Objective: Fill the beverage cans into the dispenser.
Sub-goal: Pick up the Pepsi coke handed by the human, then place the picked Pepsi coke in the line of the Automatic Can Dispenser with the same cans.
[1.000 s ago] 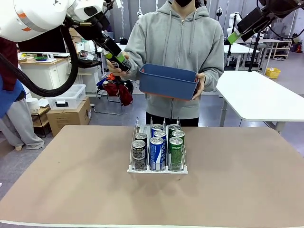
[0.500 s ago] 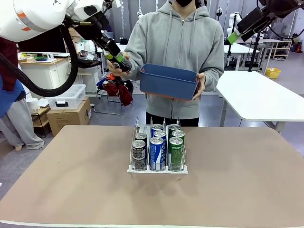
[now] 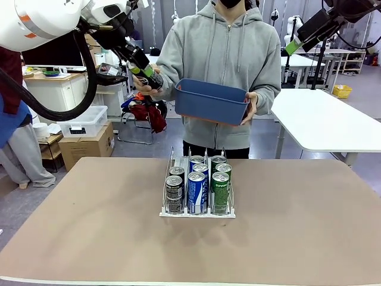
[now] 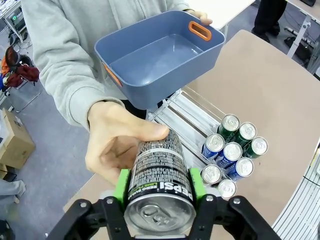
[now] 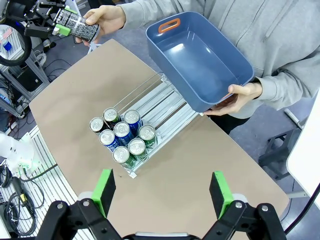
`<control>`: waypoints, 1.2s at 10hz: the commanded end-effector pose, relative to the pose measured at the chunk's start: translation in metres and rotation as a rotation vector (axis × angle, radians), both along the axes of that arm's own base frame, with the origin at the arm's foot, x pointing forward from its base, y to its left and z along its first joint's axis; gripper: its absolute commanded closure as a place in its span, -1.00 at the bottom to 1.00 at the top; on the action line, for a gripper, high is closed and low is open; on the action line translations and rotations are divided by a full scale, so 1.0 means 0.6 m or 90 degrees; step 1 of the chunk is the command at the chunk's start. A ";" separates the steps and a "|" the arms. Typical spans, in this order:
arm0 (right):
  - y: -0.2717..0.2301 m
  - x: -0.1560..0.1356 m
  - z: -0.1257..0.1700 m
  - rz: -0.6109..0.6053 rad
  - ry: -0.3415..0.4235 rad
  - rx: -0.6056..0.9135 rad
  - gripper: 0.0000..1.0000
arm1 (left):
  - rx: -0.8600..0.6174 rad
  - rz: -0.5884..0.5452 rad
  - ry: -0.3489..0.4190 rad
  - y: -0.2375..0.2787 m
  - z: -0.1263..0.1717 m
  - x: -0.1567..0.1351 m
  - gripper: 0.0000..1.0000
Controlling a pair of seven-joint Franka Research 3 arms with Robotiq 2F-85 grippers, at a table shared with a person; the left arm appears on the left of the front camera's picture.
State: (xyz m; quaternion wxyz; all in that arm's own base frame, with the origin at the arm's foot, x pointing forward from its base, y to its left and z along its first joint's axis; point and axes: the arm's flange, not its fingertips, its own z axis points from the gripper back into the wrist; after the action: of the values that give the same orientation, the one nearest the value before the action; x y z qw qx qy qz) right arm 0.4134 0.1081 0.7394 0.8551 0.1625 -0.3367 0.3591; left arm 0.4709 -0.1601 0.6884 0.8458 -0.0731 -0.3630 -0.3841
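My left gripper is shut on a black beverage can, held high at the table's far left. The person's hand still wraps the far end of that can. Below, the dispenser stands mid-table with several cans in its three lanes: black left, blue middle, green right. My right gripper is open and holds nothing, raised high over the right side, looking down on the dispenser and the cans.
The person at the far edge holds a blue bin with the other hand; its inside shows no cans. The tan tabletop lies bare around the dispenser. A white table stands behind at the right.
My left gripper and the black can have hardly moved, with the person's hand staying on the can. The right arm has not moved.
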 end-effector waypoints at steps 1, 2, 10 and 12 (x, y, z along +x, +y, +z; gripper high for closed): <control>-0.001 0.000 0.000 -0.001 0.000 0.001 -1.00 | 0.012 0.001 0.018 0.006 0.005 -0.002 1.00; -0.001 0.000 0.000 -0.001 0.000 0.001 -1.00 | 0.018 -0.006 0.017 0.004 0.004 -0.004 1.00; -0.001 0.000 0.000 -0.001 0.000 0.001 -1.00 | 0.001 -0.001 0.003 0.000 0.000 -0.001 1.00; -0.001 0.000 0.000 -0.001 0.000 0.001 -1.00 | 0.001 -0.001 0.003 0.000 0.000 -0.001 1.00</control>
State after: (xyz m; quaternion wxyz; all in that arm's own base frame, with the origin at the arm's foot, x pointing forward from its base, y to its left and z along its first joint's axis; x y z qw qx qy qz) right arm 0.4134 0.1081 0.7394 0.8551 0.1625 -0.3367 0.3591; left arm 0.4700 -0.1623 0.6874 0.8467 -0.0740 -0.3563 -0.3882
